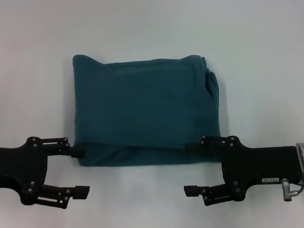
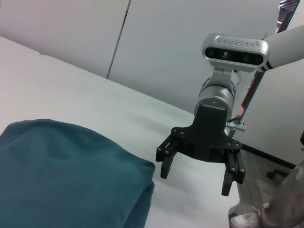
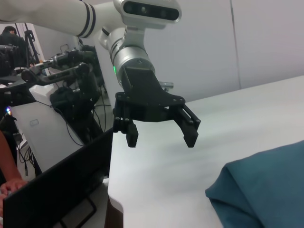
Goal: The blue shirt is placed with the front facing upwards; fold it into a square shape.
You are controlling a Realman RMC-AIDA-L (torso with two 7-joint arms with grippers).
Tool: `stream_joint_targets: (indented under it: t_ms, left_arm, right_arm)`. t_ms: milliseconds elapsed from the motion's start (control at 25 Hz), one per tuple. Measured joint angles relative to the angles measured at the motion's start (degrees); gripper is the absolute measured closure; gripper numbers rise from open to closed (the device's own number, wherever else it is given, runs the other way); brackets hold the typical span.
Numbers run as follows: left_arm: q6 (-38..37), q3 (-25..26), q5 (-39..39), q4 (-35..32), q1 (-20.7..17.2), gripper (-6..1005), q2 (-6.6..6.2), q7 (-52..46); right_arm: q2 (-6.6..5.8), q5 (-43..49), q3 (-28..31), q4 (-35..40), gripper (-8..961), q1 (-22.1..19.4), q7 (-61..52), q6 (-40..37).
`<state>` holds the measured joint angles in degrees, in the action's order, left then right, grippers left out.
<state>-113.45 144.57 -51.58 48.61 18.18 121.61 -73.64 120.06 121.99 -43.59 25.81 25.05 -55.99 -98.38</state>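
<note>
On the white table (image 1: 36, 60) lies the folded blue shirt (image 1: 141, 113), left hand (image 1: 79, 171) and right hand (image 1: 192, 168) both open beside it.

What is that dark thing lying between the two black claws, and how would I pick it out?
Look at the white table: near its middle lies the blue shirt, folded into a thick, roughly rectangular bundle. The open left gripper and open right gripper flank its near edge. It is the only soft teal cloth there; the grippers are black.
</note>
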Motion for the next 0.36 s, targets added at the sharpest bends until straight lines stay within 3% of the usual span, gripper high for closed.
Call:
stream_joint_targets:
  t_ms: [360]
  left_arm:
    - [-0.2, 0.0, 0.1, 0.0, 0.0, 140, 0.13, 0.0]
  right_arm:
    - [0.0, 0.0, 0.0, -0.7, 38, 0.0, -0.2, 0.6]
